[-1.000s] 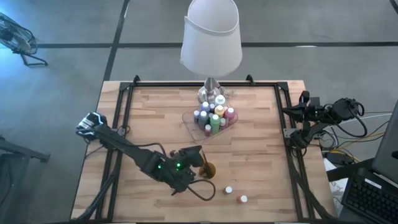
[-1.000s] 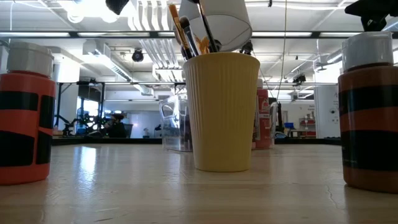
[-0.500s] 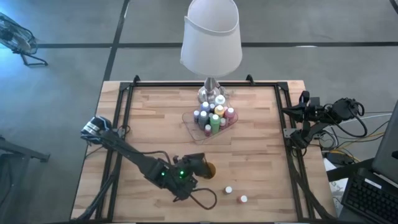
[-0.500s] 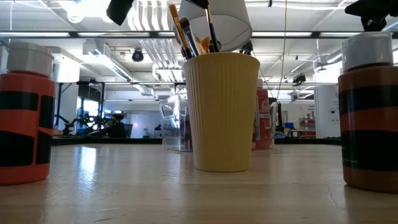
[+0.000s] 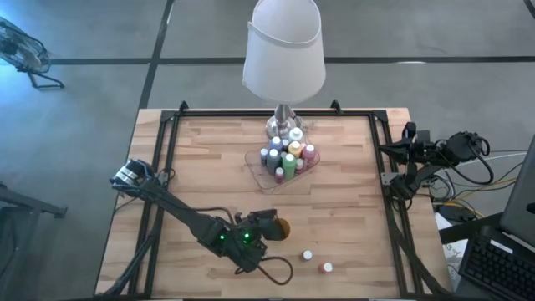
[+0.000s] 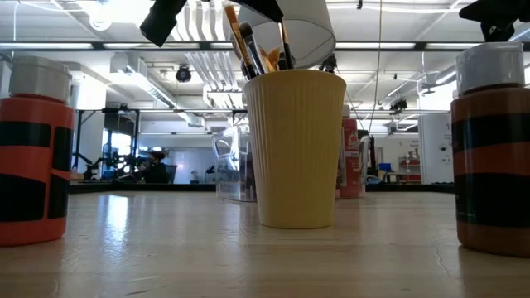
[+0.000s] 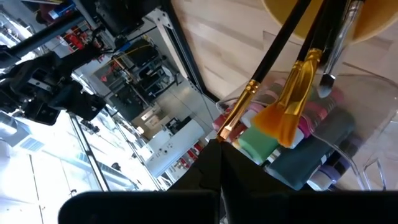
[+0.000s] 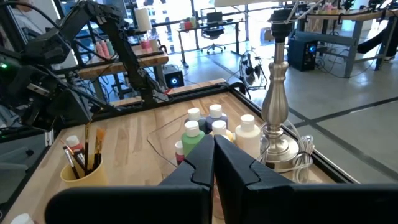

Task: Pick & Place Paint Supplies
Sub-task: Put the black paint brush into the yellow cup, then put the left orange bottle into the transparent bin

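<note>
High view: left hand (image 5: 269, 224) has drawn back toward near desk (image 5: 351, 209) edge over last second, now just beside orange cup (image 5: 282, 227). Brushes (image 6: 252, 45) stand in cup; judged: brush placement not yet done, arm still lowering one in. Left hand fingers closed, brush held by its bristle end. Paint bottles (image 5: 284, 155) clustered in clear tray (image 5: 253, 161) near lamp (image 5: 284, 50); two loose bottles (image 5: 316, 261) remain near front edge. Right hand (image 5: 410, 134) parked at desk's right rim, closed, empty.

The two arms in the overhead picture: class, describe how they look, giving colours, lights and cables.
Both arms are dark, jointed links. The left arm shows small green lights near its wrist, with a black cable looping beside its claw. The right arm trails black cables at the table's edge.
</note>
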You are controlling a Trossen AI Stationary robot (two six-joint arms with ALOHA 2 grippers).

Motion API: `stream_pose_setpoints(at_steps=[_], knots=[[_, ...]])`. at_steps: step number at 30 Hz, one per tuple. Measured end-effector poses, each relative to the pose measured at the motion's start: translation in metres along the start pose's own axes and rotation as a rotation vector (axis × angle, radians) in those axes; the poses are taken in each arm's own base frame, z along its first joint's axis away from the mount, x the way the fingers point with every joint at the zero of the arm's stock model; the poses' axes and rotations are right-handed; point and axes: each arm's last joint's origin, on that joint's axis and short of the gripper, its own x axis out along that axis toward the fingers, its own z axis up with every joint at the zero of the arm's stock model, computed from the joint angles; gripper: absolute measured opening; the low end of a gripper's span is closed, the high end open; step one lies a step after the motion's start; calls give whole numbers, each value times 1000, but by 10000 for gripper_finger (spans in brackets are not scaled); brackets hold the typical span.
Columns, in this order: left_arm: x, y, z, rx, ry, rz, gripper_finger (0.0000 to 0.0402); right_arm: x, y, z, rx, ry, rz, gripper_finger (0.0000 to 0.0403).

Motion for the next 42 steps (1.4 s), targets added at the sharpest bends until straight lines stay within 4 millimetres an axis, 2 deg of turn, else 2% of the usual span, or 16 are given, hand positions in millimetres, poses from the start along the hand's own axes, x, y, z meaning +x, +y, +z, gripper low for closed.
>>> stream_pose_setpoints(at_steps=[8, 15, 21, 25, 29, 33, 38, 42], knots=[[-4, -1, 5, 5, -68, -7, 8, 0, 0, 0, 0, 0, 0, 8], [-4, -2, 5, 10, -69, -8, 34, 0, 0, 0, 0, 0, 0, 8], [-2, -11, 7, 16, -68, -24, 59, 0, 0, 0, 0, 0, 0, 8], [-5, -9, 7, -31, -31, -10, 82, 0, 0, 0, 0, 0, 0, 8], [-20, 6, 0, -218, -47, 29, 102, 0, 0, 0, 0, 0, 0, 8], [-45, 21, -16, -429, -102, 59, 105, 0, 0, 0, 0, 0, 0, 8], [-80, 34, -52, -779, -284, 14, 104, 0, 0, 0, 0, 0, 0, 8], [-97, 34, -80, -999, -436, -133, 104, 0, 0, 0, 0, 0, 0, 8]])
